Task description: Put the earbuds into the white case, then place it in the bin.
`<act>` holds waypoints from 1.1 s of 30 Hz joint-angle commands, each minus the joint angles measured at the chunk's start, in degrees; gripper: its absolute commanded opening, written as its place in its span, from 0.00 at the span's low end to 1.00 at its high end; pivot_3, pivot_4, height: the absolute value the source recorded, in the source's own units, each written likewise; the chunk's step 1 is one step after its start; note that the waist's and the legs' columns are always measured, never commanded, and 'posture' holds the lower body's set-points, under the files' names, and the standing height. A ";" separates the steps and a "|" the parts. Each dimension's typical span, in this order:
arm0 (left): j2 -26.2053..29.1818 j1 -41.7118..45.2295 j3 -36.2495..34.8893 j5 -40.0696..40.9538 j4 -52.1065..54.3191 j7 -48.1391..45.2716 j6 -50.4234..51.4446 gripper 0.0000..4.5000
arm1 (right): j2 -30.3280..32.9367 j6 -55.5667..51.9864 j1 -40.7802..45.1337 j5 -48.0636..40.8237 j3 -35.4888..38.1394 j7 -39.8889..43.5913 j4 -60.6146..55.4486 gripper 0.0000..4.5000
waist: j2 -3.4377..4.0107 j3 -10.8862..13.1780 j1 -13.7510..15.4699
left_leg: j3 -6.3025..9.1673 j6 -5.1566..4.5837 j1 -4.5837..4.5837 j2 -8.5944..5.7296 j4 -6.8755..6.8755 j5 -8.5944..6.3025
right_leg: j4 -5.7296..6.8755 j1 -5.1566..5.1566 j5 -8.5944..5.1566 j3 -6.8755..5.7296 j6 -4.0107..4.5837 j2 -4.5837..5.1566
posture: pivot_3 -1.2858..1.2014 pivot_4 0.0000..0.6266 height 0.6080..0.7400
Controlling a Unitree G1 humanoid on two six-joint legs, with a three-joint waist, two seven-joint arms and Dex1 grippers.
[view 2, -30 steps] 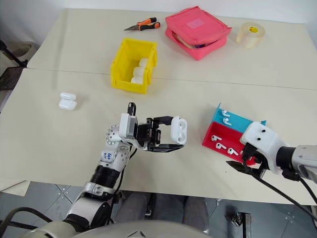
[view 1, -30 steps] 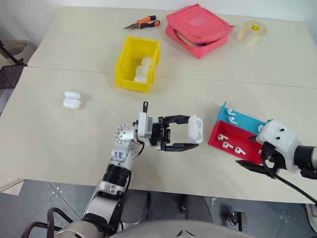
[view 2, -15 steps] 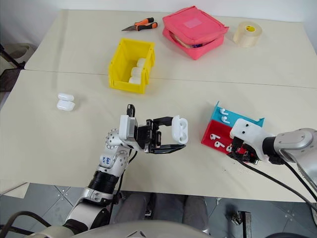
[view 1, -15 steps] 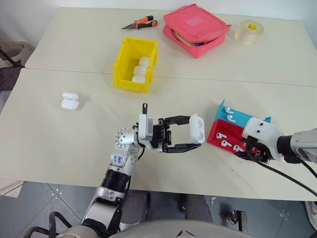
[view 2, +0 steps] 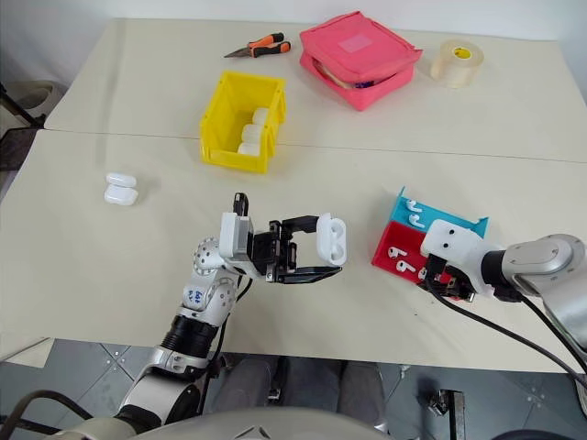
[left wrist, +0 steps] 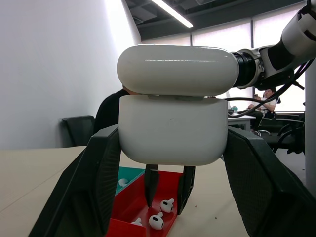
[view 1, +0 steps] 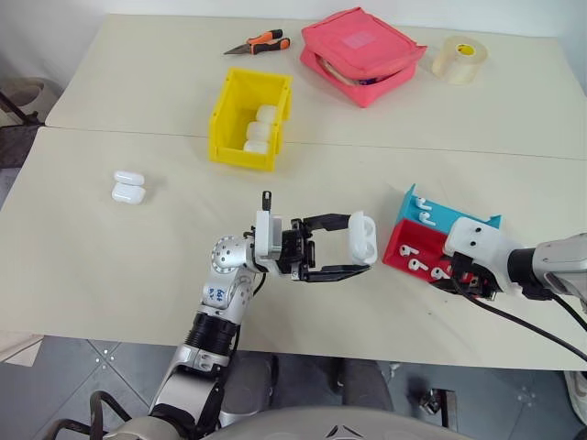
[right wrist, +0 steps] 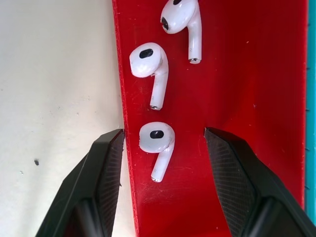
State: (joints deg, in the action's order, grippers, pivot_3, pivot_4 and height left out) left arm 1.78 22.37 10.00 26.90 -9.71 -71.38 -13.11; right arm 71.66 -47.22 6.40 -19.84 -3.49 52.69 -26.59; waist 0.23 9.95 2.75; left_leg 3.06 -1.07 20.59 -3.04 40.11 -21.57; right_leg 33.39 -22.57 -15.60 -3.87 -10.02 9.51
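My left gripper (view 1: 365, 246) is shut on the white case (left wrist: 173, 123) and holds it above the table with its lid flipped up. Three earbuds (right wrist: 156, 143) lie in a row in the red tray (right wrist: 256, 98). My right gripper (right wrist: 163, 136) is open and tilted down over that tray's near end. Its fingers stand on either side of the nearest earbud without touching it, one over the tray's wall and one inside. The yellow bin (view 1: 220, 115) sits far back on the table with white cases in it.
A blue tray (view 1: 442, 213) with earbuds adjoins the red one. An open white case lies at the table's left. A pink pouch (view 1: 362, 55), a tape roll (view 1: 463, 57) and orange-handled pliers (view 1: 260, 42) sit at the back.
My right gripper has come in from beside the red tray to over it, and its fingers now stand on either side of an earbud. The left gripper and case kept still.
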 commanded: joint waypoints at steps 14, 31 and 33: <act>0.55 1.19 -0.01 1.71 1.66 -0.60 0.34 0.61 | -1.75 -0.60 -0.49 0.28 3.70 0.38 -1.64 0.19 | 0.00 0.00 -0.08 | -0.01 0.00 -0.04 0.01 0.03 0.00 | 0.03 0.02 0.00 0.01 0.00 0.00 | 0.52 0.24 1.00; 3.54 4.82 -2.38 4.34 -0.04 -3.18 7.26 0.61 | -31.93 9.08 -5.67 -28.34 32.35 -5.06 -16.34 0.19 | 0.05 -0.02 -0.23 | -0.09 0.02 -0.08 0.02 0.01 0.01 | 0.09 0.02 0.03 0.09 -0.06 -0.06 | 0.52 0.24 1.00; 3.17 5.28 -2.76 4.45 -0.51 -3.42 7.06 0.61 | -36.17 10.24 -3.47 -29.64 28.88 -9.30 -17.65 0.19 | 0.04 -0.02 -0.51 | -0.09 0.03 -0.12 0.05 -0.01 0.02 | 0.11 0.02 0.03 0.10 -0.05 -0.06 | 0.52 0.24 1.00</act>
State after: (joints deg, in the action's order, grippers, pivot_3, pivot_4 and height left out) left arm 5.23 26.85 7.82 29.78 -10.06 -74.49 -5.87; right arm 37.36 -38.53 1.99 -47.05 27.17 46.83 -41.68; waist 0.27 9.94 2.24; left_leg 2.98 -1.03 20.45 -2.99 40.09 -21.56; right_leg 33.51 -22.55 -15.57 -3.77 -10.06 9.44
